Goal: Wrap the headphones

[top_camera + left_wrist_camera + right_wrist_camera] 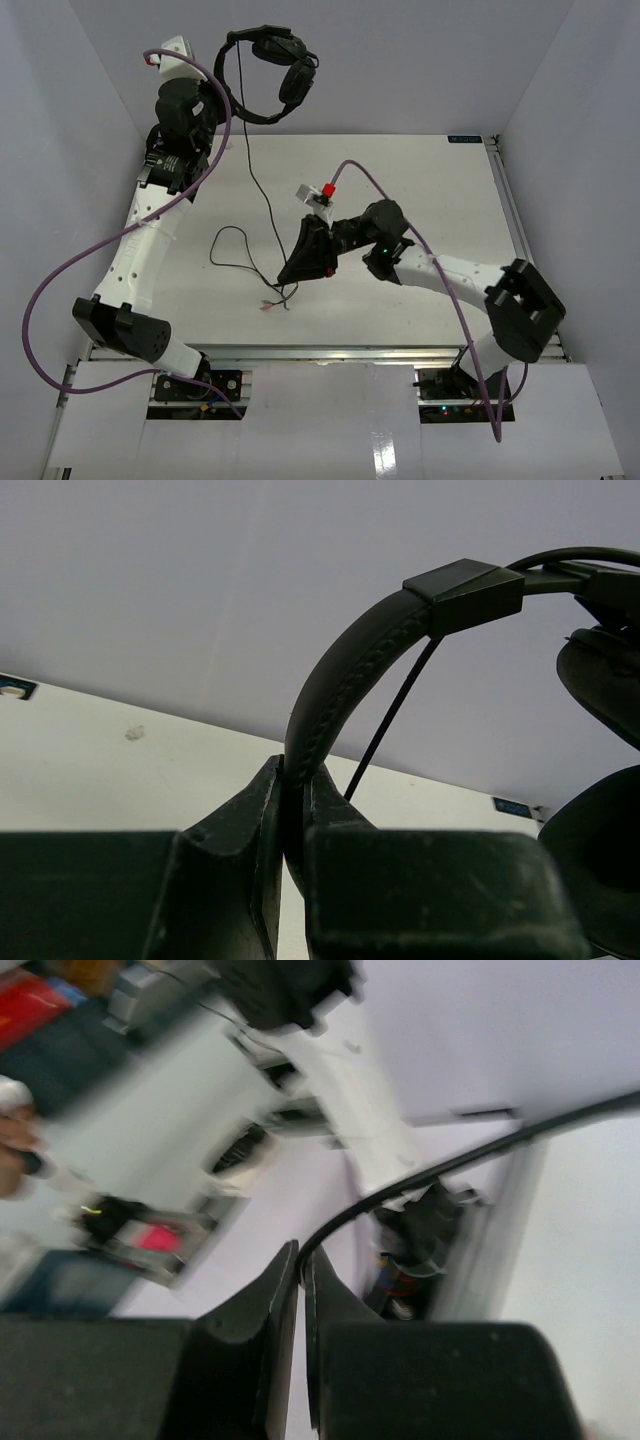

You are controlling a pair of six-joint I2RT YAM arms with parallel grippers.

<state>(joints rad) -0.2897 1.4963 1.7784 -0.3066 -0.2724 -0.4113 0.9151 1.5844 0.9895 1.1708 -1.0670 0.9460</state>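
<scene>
The black headphones [270,70] hang in the air at the back left, held by the headband [335,685]. My left gripper [218,112] is shut on the headband, which rises between its fingers [295,780]. An ear cup [605,680] shows at the right of the left wrist view. The thin black cable [262,200] drops from the headset to the table and ends in small coloured plugs [272,305] near the front. My right gripper [290,272] is high over the table, shut on the cable [420,1175], which leaves its fingertips [300,1255].
Thick purple robot cables [60,280] loop along the left arm and over the right arm [440,270]. A loose loop of the thin cable [228,245] lies on the white table [420,180]. White walls close in at the back and sides.
</scene>
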